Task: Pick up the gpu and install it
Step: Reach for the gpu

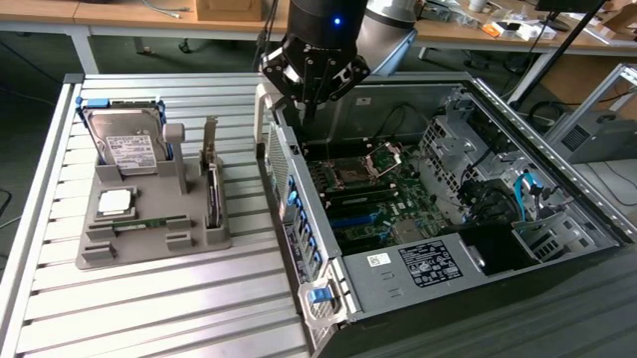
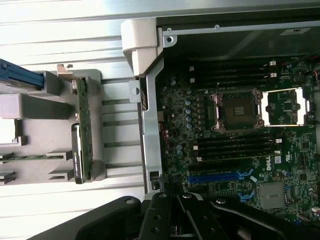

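Ribbed aluminium slats make up the counter (image 1: 159, 313) you are working over, with a grey holder (image 1: 149, 257) and an open computer case (image 1: 398, 287) side by side on it. Your pincer (image 1: 307, 112) hangs over the case's wall next to the holder, above the edge of the motherboard (image 2: 225, 125). Its jaws are drawn together with nothing between them.

The gpu (image 1: 212, 179) stands on edge in the holder, across that wall from the pincer, lower than it and clearly apart. Its silver bracket stands upright at one end.

The step in hand looks like the reach for the card. To do it well, spread the jaws before you descend and keep the wrist as it is, so they close across the thin board. Centre on the top edge, away from the bracket, and come straight down. Keep off the holder's posts and the hard drive (image 1: 130, 145) on the gpu's far side from the pincer.
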Available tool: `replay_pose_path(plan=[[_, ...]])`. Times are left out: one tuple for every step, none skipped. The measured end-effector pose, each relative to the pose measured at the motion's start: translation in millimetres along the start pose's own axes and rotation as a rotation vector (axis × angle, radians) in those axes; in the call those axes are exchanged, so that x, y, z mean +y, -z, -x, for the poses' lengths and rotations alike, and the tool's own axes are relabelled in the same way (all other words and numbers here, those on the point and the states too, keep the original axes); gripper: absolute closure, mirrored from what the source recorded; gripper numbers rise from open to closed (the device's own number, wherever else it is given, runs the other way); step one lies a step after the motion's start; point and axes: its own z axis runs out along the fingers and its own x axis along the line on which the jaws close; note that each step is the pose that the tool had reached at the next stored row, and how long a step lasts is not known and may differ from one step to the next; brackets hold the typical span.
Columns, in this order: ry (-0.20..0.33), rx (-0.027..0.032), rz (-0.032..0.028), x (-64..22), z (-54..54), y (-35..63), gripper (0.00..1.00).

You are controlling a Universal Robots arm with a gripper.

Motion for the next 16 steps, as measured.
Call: replay_pose_path(plan=[[0.000,0.0000,0.0000,0.0,-0.3,0.0,0.89],[0.000,-0.0001,0.0001,0.0,-0.5,0.0,0.89],[0.000,0.0000,0.0000,-0.1,-0.8,0.0,0.89],[0.000,0.0000,0.0000,-0.1,-1.1,0.0,0.89],[0.000,0.0000,0.0001,-0.1,-1.4,0.0,0.89],[0.000,0.0000,0.0001,-0.1,-1.6,0.0,0.89],[0.000,0.0000,0.0000,-0.1,-2.0,0.1,0.89],[0.000,0.0000,0.0000,-0.2,-2.2,0.1,0.89],[0.000,0.0000,0.0000,-0.2,-2.5,0.1,0.89],[0.000,0.0000,0.0001,-0.2,-2.8,0.0,0.89],[0.000,0.0000,0.0000,-0.2,-3.0,0.1,0.89],[0.000,0.0000,0.0000,-0.2,-3.2,0.1,0.89],[0.000,0.0000,0.0001,-0.3,-3.4,0.1,0.89],[0.000,0.0000,0.0001,-0.3,-3.7,0.1,0.89],[0.000,0.0000,0.0000,-0.3,-3.9,0.1,0.89],[0.000,0.0000,0.0000,-0.3,-4.2,0.1,0.89]])
